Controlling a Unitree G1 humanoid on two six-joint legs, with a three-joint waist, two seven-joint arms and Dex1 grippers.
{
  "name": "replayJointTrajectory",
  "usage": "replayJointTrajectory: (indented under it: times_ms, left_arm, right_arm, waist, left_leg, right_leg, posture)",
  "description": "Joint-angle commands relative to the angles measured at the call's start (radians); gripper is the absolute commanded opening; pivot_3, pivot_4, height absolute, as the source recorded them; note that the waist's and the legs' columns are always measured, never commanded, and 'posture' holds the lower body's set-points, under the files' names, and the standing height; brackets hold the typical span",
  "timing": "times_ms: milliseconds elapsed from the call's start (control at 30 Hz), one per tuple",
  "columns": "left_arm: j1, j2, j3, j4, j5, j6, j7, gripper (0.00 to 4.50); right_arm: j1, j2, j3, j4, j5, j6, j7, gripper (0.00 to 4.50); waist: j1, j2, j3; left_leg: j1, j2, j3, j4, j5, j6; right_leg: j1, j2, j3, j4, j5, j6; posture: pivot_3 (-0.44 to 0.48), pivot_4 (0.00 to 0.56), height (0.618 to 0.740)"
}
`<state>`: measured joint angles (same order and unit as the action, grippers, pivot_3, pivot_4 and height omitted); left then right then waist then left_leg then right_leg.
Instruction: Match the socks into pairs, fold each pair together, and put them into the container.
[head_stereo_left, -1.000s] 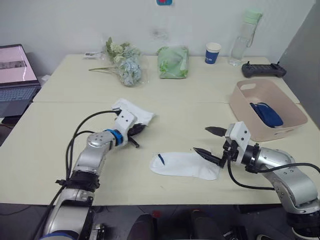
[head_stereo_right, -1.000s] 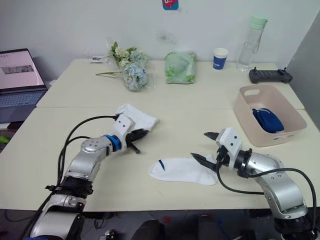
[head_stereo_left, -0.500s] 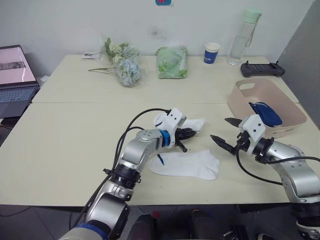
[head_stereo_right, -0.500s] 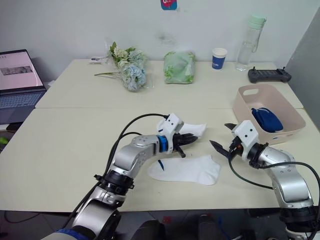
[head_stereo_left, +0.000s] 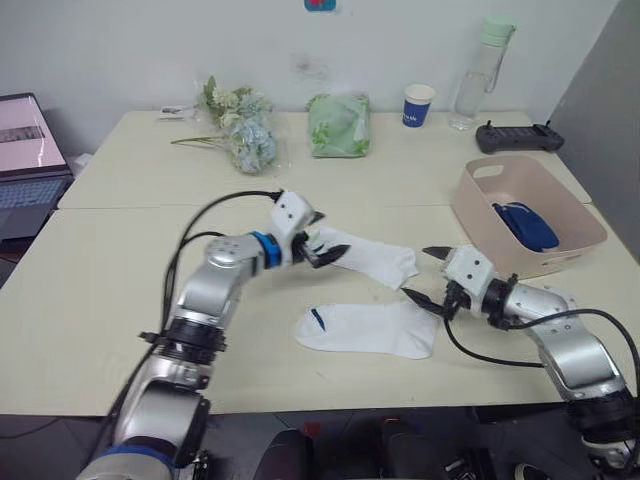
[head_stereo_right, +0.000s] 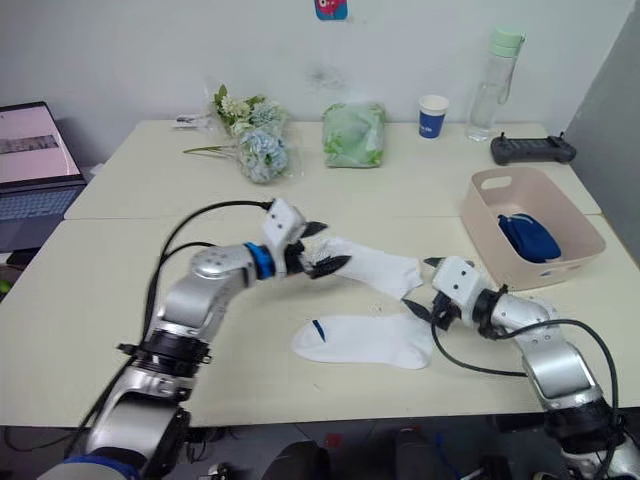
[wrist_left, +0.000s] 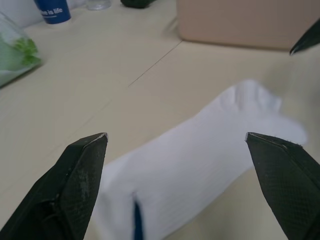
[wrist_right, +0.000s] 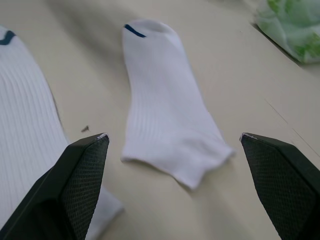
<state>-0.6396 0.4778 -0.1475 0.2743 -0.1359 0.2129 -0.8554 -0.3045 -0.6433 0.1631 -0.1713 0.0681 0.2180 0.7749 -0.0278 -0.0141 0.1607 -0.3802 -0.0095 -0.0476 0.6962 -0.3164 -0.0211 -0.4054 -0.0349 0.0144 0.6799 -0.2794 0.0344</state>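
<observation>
While you've got two white socks flat mid-table, one (head_stereo_left: 368, 256) sits at 12 o'clock of the other (head_stereo_left: 366, 330). Your left gripper (head_stereo_left: 327, 251) hangs spread by the far sock's cuff, right gripper (head_stereo_left: 428, 280) spread at the same sock's other end, pink container (head_stereo_left: 498, 226) at 3 o'clock.

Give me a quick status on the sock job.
Both grippers open, left gripper, right gripper. Two white socks flat on table. Navy pair in pink container. Nothing blocking.

Place: office or lab room
Furniture: two pale benches (head_stereo_left: 120, 300) pushed together, plain white wall
Signs: open laptop (head_stereo_left: 25, 150), handheld controller (head_stereo_left: 512, 137), paper cup (head_stereo_left: 416, 105), water bottle (head_stereo_left: 482, 65)
</observation>
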Motion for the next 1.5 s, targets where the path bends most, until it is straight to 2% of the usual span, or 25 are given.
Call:
replayJointTrajectory:
  times_ms: [33,100,133,200,500,567,767,933,1033,1100,1200,1300,1500]
  left_arm:
    - [-0.021,0.037,-0.027,0.103,0.076,-0.157,-0.03,4.48]
    - [-0.036,0.034,-0.018,0.141,0.087,-0.189,-0.022,4.48]
    - [-0.039,0.03,-0.013,0.15,0.089,-0.199,-0.019,4.5]
    - [-0.028,0.016,-0.006,0.136,0.086,-0.204,-0.011,4.5]
    - [0.017,-0.002,-0.011,0.08,0.099,-0.207,0.007,4.5]
    - [0.019,0.001,-0.01,0.076,0.1,-0.208,0.004,4.5]
    - [0.018,0.013,-0.012,0.079,0.091,-0.242,-0.04,4.5]
    - [0.032,0.02,-0.065,0.128,0.141,-0.372,-0.096,4.5]
    - [-0.003,0.001,-0.088,0.239,0.201,-0.457,-0.046,4.5]
    - [-0.049,-0.007,-0.133,0.357,0.301,-0.562,0.037,4.5]
    - [-0.112,-0.031,-0.177,0.498,0.381,-0.683,0.12,4.5]
    - [-0.164,-0.058,-0.188,0.602,0.412,-0.755,0.179,3.88]
    - [-0.221,-0.074,-0.203,0.727,0.456,-0.849,0.218,1.87]
  right_arm:
    - [-0.078,0.005,0.061,0.048,-0.046,-0.043,0.051,4.5]
    - [-0.103,-0.005,0.097,0.087,-0.074,-0.062,0.083,4.5]
    - [-0.111,-0.006,0.105,0.105,-0.084,-0.071,0.091,4.22]
    - [-0.129,-0.008,0.117,0.144,-0.087,-0.076,0.118,3.92]
    - [-0.184,-0.019,0.132,0.269,-0.139,-0.09,0.177,0.63]
    - [-0.2,-0.014,0.117,0.288,-0.131,-0.094,0.177,0.05]
    - [-0.215,-0.018,0.068,0.291,-0.082,-0.091,0.197,0.05]
    - [-0.187,-0.029,-0.027,0.213,0.06,-0.003,0.254,0.05]
    - [-0.173,-0.04,-0.052,0.188,0.098,0.031,0.274,0.05]
    - [-0.157,-0.047,-0.062,0.173,0.119,0.056,0.286,0.05]
    - [-0.147,-0.05,-0.068,0.156,0.134,0.075,0.284,0.05]
    - [-0.143,-0.05,-0.07,0.147,0.142,0.083,0.28,0.0]
    - [-0.133,-0.057,-0.075,0.151,0.139,0.076,0.272,0.0]
  waist:
    - [0.002,0.0,0.0]
    - [0.011,0.0,0.0]
    - [0.013,0.0,0.0]
    - [0.02,0.0,0.0]
    - [0.019,0.0,0.0]
    - [0.017,0.0,0.0]
    - [0.017,0.0,0.0]
    - [0.019,0.0,0.0]
    - [0.022,0.0,0.0]
    - [0.023,0.0,0.0]
    - [0.027,0.0,0.0]
    - [0.026,0.0,0.0]
    - [0.025,0.0,0.0]
  left_leg:
    - [0.0,0.0,0.0,0.0,0.0,0.0]
    - [-0.001,-0.001,0.0,0.0,0.0,0.0]
    - [-0.002,-0.001,-0.001,0.0,0.0,0.0]
    - [-0.003,-0.002,-0.001,0.001,0.0,0.0]
    - [-0.002,-0.001,0.0,0.001,0.0,0.0]
    - [-0.002,-0.001,0.0,0.001,0.0,0.0]
    - [-0.002,-0.001,0.0,0.001,0.0,0.0]
    - [-0.002,-0.001,0.0,0.001,0.0,0.0]
    - [-0.002,-0.001,0.0,0.001,0.0,0.001]
    - [-0.002,-0.001,0.0,0.001,-0.002,0.003]
    - [-0.001,-0.002,0.0,0.001,-0.002,0.004]
    - [-0.001,-0.003,0.001,0.001,-0.002,0.004]
    - [-0.001,-0.003,0.001,0.001,-0.002,0.004]
  right_leg:
    - [0.0,0.0,0.0,0.0,0.0,0.0]
    - [0.0,0.0,-0.001,-0.001,0.0,0.0]
    - [0.0,0.0,-0.002,-0.001,0.0,0.0]
    - [0.0,0.0,-0.001,-0.002,0.0,0.0]
    - [-0.001,-0.002,-0.001,-0.001,0.0,0.0]
    - [-0.001,-0.001,0.0,0.0,0.0,0.0]
    - [-0.001,-0.001,-0.001,0.0,0.0,0.0]
    - [-0.001,-0.001,0.0,0.0,0.0,0.0]
    - [-0.001,-0.001,-0.001,0.0,0.0,0.0]
    - [-0.001,-0.001,-0.001,0.0,0.0,0.0]
    - [0.0,-0.001,-0.001,0.0,0.0,0.0]
    - [0.0,-0.001,-0.002,0.0,0.0,0.0]
    - [0.0,0.0,-0.003,0.001,0.0,0.0]
  posture:
    - [0.0,0.15,0.74]
    - [0.0,0.15,0.74]
    - [0.0,0.15,0.74]
    - [0.0,0.15,0.74]
    - [0.0,0.15,0.74]
    - [0.0,0.15,0.74]
    - [0.0,0.15,0.74]
    - [0.0,0.15,0.74]
    - [0.0,0.15,0.74]
    - [0.0,0.15,0.74]
    - [0.0,0.15,0.74]
    - [0.0,0.15,0.74]
    - [0.0,0.15,0.74]
